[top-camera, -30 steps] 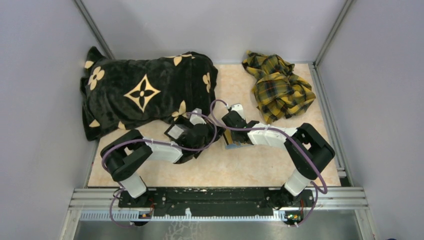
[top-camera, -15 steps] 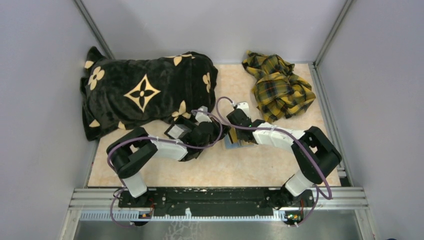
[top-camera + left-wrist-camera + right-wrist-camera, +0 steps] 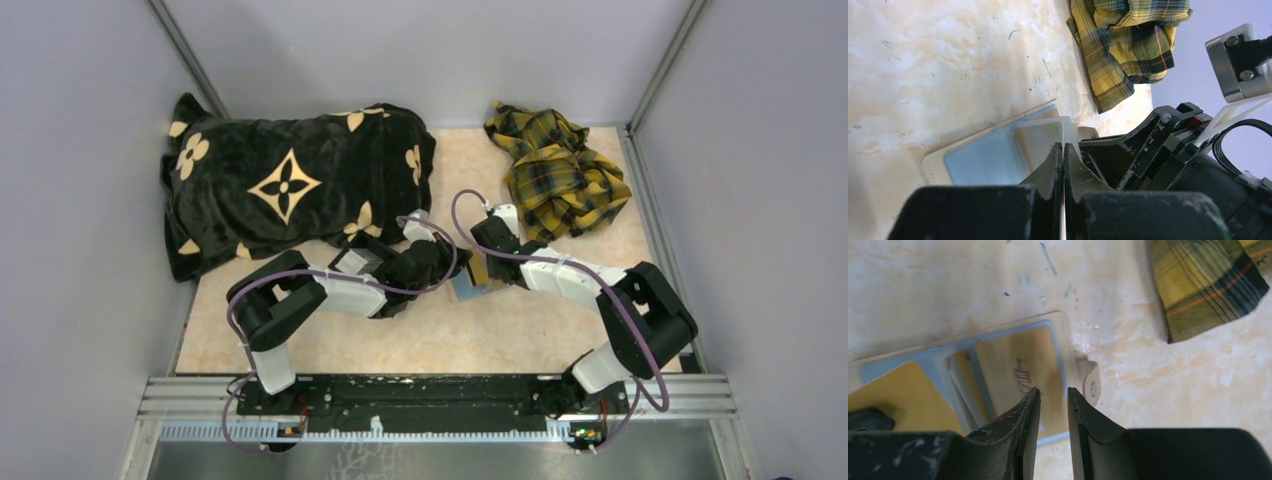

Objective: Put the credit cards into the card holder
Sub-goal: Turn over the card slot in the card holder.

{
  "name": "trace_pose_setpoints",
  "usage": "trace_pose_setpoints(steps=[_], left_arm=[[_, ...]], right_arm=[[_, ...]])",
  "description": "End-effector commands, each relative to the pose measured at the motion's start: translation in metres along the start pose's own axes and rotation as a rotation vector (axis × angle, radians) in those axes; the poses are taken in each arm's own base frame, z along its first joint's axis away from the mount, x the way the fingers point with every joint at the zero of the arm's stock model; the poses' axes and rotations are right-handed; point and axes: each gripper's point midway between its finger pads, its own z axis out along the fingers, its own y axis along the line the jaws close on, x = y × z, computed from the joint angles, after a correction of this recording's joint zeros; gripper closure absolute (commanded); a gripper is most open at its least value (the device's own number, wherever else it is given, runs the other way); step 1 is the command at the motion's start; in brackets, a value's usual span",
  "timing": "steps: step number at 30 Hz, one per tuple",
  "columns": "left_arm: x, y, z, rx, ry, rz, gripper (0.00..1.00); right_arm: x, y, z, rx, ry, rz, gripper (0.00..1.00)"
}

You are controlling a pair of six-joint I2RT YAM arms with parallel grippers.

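Beige table [image 3: 520,340]: left tool [image 3: 1063,150] clamped card [image 3: 1063,131] edge-on, likely for slotting; right tool [image 3: 1053,391], slightly apart, probably steadied card holder [image 3: 1013,360] at its 3 o'clock.

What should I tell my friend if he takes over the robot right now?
The left gripper is shut on a thin card, seen edge-on, just above the card holder.
The right gripper has its jaws slightly apart with nothing between them, low over the holder near its tab. Whether it touches is unclear.
The card holder lies open on the table, between both grippers.
Done: holder open, one card gripped. Tan panels in its pockets may be cards, hard to tell.
Left: slide the held card into a pocket and let go.
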Motion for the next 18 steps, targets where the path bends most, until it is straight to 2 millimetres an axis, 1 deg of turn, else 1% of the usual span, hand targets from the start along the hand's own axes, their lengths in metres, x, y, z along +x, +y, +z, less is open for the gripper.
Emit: trace_pose_setpoints(steps=[1,9,14,18], left_arm=[[0.009,-0.009,0.007,0.016,0.02,0.02,1.0],[0.019,-0.012,0.018,0.009,0.043,0.035,1.0],[0.027,-0.008,0.024,-0.004,0.064,0.041,1.0],[0.031,-0.003,0.026,-0.015,0.072,0.044,1.0]], right_arm=[[-0.012,-0.013,-0.006,0.013,-0.052,0.094,0.72],[-0.014,-0.027,-0.01,0.038,-0.072,0.153,0.72],[-0.019,-0.038,-0.016,0.07,-0.101,0.168,0.72],[-0.026,-0.038,-0.022,0.052,-0.122,0.176,0.72]])
